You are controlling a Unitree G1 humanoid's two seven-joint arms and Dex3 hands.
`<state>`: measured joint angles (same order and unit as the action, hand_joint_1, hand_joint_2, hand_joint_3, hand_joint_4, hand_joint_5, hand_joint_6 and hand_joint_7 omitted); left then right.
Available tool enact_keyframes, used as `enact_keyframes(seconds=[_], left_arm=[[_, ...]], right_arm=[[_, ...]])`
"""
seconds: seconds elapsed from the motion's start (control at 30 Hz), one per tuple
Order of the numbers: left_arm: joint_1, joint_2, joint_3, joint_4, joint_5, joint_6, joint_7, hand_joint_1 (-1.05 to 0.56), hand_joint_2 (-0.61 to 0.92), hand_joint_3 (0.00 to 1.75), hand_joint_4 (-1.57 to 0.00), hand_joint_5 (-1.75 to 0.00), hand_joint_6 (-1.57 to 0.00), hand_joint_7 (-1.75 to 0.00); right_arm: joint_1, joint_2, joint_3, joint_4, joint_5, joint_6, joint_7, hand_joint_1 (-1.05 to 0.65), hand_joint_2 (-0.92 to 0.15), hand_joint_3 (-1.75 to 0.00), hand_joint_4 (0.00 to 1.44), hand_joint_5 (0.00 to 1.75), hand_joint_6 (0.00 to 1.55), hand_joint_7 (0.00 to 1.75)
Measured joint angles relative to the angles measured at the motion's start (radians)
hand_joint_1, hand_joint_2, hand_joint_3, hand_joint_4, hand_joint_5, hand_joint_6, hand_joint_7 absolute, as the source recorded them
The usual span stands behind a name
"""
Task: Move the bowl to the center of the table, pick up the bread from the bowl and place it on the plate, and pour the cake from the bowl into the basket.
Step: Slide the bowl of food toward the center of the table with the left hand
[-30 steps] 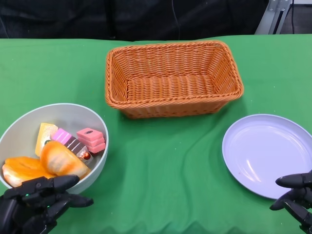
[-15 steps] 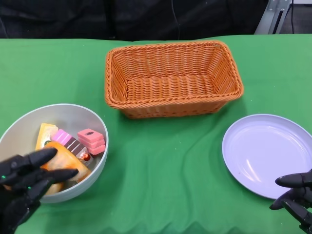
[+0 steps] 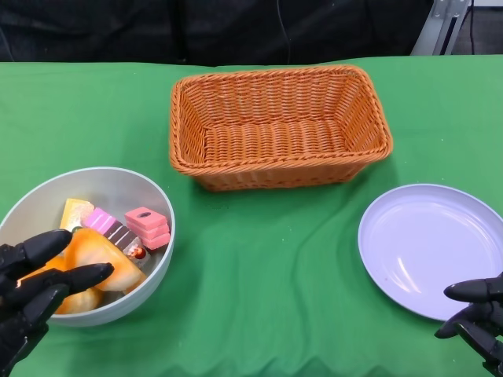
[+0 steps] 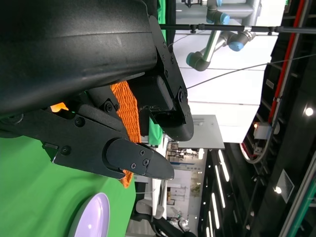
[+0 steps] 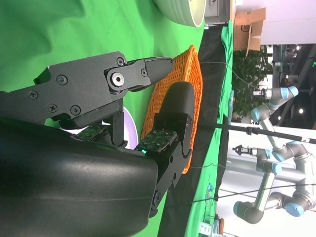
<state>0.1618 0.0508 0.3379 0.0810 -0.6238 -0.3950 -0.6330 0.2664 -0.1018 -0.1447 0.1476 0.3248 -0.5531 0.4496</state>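
Note:
A grey bowl (image 3: pixel 110 188) stands at the table's near left. It holds two orange breads (image 3: pixel 106 259), a pink cake (image 3: pixel 148 226), a pink-and-brown cake (image 3: pixel 110 229) and a yellow cake (image 3: pixel 75 214). My left hand (image 3: pixel 35 287) hovers over the bowl's near-left rim, fingers spread above the bread and holding nothing. At the near right, my right hand (image 3: pixel 478 314) is just outside the near edge of the lilac plate (image 3: pixel 432 247), fingers apart and empty. The woven basket (image 3: pixel 279 126) is empty. In the left wrist view a sliver of bread (image 4: pixel 59 106) shows behind the fingers (image 4: pixel 138 163).
Green cloth (image 3: pixel 267 267) covers the table, with a wide bare stretch between bowl and plate. The basket sits at the far middle. In the right wrist view the basket (image 5: pixel 192 74) and the bowl's rim (image 5: pixel 185 12) lie beyond the fingers (image 5: pixel 148 69).
My left hand has risen at the bowl's near-left rim, above the bread. The bowl, basket, plate and right hand have stayed put.

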Motion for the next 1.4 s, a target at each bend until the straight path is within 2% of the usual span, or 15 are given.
enact_keyframes(seconds=[0.1,0.33,0.57,0.77,1.03,1.4], left_arm=[[-0.010,0.015,0.019,0.005,0.000,-0.001,0.000,-0.52,0.91,0.00,-1.11,-0.01,-0.96,0.00],[-0.039,0.058,0.051,0.019,0.033,-0.005,0.006,-0.57,0.92,0.01,-0.85,0.00,-0.76,0.00],[-0.092,0.104,0.075,0.062,0.107,-0.058,0.039,-0.61,0.92,0.06,-0.75,0.00,-0.66,0.00],[-0.123,0.137,0.099,0.143,0.152,-0.116,0.055,-0.61,0.92,0.12,-0.60,0.00,-0.54,0.00],[-0.162,0.177,0.108,0.238,0.267,-0.211,0.121,-0.69,0.92,0.24,-0.56,0.00,-0.48,0.00],[-0.257,0.219,0.109,0.424,0.277,-0.232,0.154,-0.64,0.92,0.20,-0.50,0.00,-0.44,0.00]], right_arm=[[0.000,0.000,0.000,0.000,-0.015,-0.002,-0.004,-0.31,-0.92,-0.11,0.71,1.25,0.67,0.81],[-0.001,0.000,0.000,0.000,-0.015,-0.002,-0.003,-0.30,-0.92,-0.11,0.72,1.26,0.67,0.82],[-0.014,0.000,0.000,0.015,-0.014,-0.007,0.002,-0.31,-0.92,-0.11,0.72,1.26,0.67,0.83],[-0.014,0.000,0.000,0.016,-0.015,-0.006,-0.002,-0.29,-0.92,-0.11,0.71,1.25,0.67,0.83],[-0.015,0.000,0.000,0.016,-0.013,-0.004,0.000,-0.28,-0.92,-0.11,0.71,1.25,0.66,0.83],[-0.016,0.000,-0.002,0.026,-0.016,-0.008,0.000,-0.29,-0.92,-0.11,0.72,1.25,0.66,0.84]])
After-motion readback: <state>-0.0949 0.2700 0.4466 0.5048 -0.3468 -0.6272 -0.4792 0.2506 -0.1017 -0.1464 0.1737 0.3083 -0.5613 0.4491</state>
